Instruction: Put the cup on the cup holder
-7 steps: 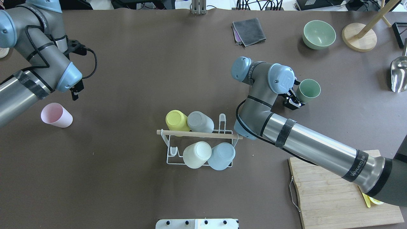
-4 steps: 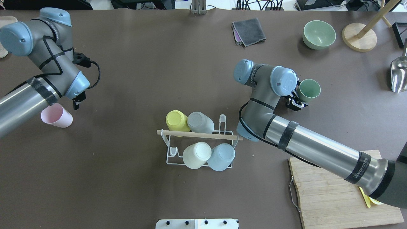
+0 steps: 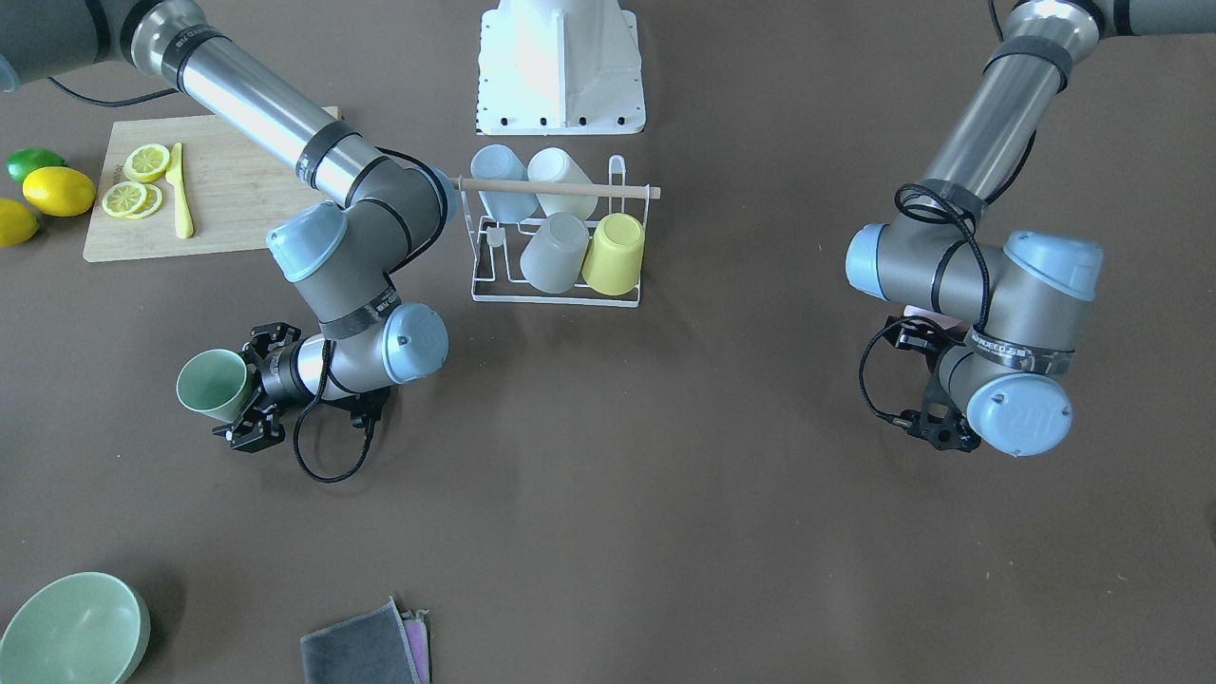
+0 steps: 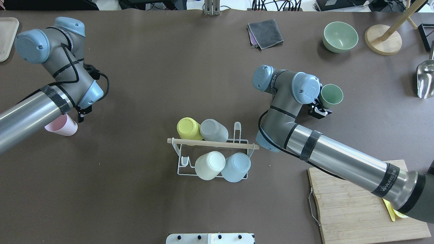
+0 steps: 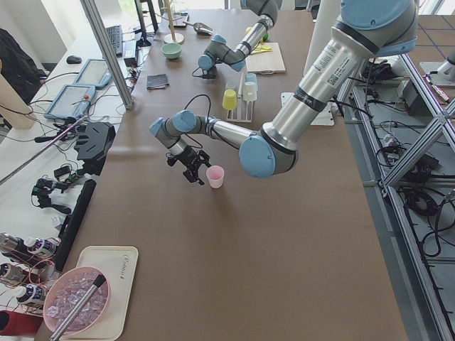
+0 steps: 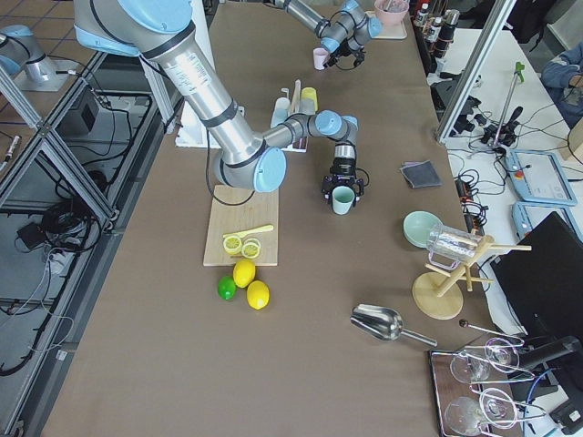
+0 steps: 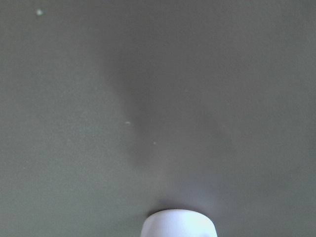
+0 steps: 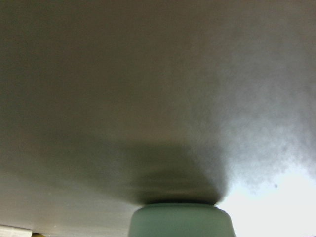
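The cup holder (image 4: 180, 166), a white wire rack with a wooden rod (image 4: 210, 143) across its top, stands mid-table and carries several upturned cups: yellow, grey, cream and light blue. It also shows in the front view (image 3: 556, 296). A green cup (image 4: 332, 95) stands right of it. My right gripper (image 3: 249, 385) is open, with one jaw on each side of the green cup (image 3: 211, 385). A pink cup (image 4: 64, 126) stands at the left, partly under my left arm. My left gripper (image 4: 80, 113) is open just beside it. Each wrist view shows only its cup's edge (image 7: 178, 224) (image 8: 180, 219).
A folded grey cloth (image 4: 265, 33), a green bowl (image 4: 340, 36) and a wooden stand (image 4: 383, 39) lie at the far right. A metal scoop (image 4: 425, 79) is at the right edge. A cutting board (image 4: 356, 206) sits front right, with lemon slices (image 3: 133, 180) and whole fruit (image 3: 57, 190).
My left arm has swung in and down toward the pink cup and now covers part of it. My right arm has edged slightly toward the green cup, which has barely moved.
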Robot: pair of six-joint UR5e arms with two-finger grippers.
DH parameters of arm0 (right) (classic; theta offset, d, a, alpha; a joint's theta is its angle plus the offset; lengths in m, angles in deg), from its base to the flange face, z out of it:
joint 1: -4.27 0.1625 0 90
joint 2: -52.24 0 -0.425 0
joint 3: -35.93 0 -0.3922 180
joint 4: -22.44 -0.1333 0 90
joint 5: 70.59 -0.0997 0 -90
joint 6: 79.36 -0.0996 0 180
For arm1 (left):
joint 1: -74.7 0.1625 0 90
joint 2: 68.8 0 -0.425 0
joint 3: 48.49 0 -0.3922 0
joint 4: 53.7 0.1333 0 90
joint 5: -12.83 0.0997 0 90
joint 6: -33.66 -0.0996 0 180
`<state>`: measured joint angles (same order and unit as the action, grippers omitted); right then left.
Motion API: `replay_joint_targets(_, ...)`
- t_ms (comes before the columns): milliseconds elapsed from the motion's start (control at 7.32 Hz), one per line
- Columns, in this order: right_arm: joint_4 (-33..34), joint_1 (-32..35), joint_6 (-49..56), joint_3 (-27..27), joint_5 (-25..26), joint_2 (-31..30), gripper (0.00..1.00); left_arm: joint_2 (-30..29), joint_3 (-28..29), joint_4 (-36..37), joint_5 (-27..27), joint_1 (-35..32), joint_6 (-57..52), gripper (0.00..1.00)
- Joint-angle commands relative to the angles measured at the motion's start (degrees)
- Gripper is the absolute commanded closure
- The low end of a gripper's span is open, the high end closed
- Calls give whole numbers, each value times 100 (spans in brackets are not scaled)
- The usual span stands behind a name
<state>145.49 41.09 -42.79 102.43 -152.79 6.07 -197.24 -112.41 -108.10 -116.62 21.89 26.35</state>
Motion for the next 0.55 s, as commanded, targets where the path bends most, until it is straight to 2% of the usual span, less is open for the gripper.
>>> replay_joint_targets(0, -18, 9, 0, 301, 28, -260, 0, -67, 195, 70, 286, 139, -34, 2)
replay_joint_targets(273, -35, 9, -9, 329, 46, -305, 3, -76, 265, 237, 297, 140, -52, 3)
replay_joint_targets(410, -35, 27, 0, 416, 116, -340, 46, -85, 266, 289, 289, 140, -60, 3)
